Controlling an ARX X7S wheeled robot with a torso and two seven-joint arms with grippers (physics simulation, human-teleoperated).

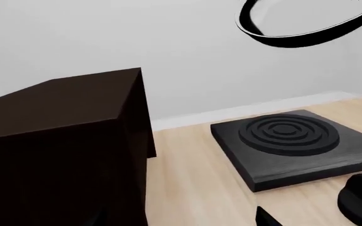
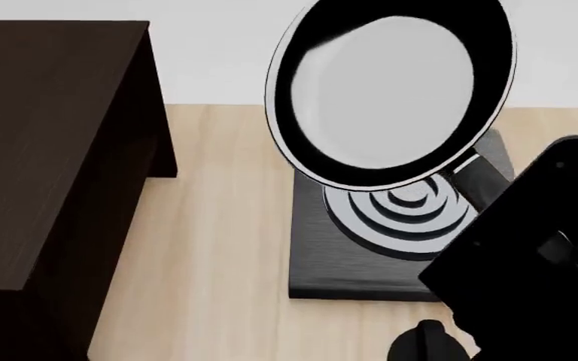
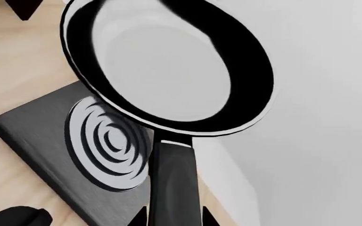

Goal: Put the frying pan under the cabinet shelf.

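Black frying pan (image 3: 168, 70) handle, head and right-wrist only

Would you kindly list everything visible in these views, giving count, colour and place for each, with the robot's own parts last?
frying pan: one, glossy black with a thin silvery rim, held in the air above the burner plate, tilted.
burner plate: one, square, black with concentric rings, flat on the table to the right of the cabinet.
cabinet shelf: one, dark brown wood grain, standing at the table's left side.
table: one, light wood, under everything.
wall: pale grey, behind the table.
right gripper: one, black, jaws closed on the pan's handle.
left gripper: one, black, facing the gap between the cabinet and the burner plate; only parts show, jaw state unclear.
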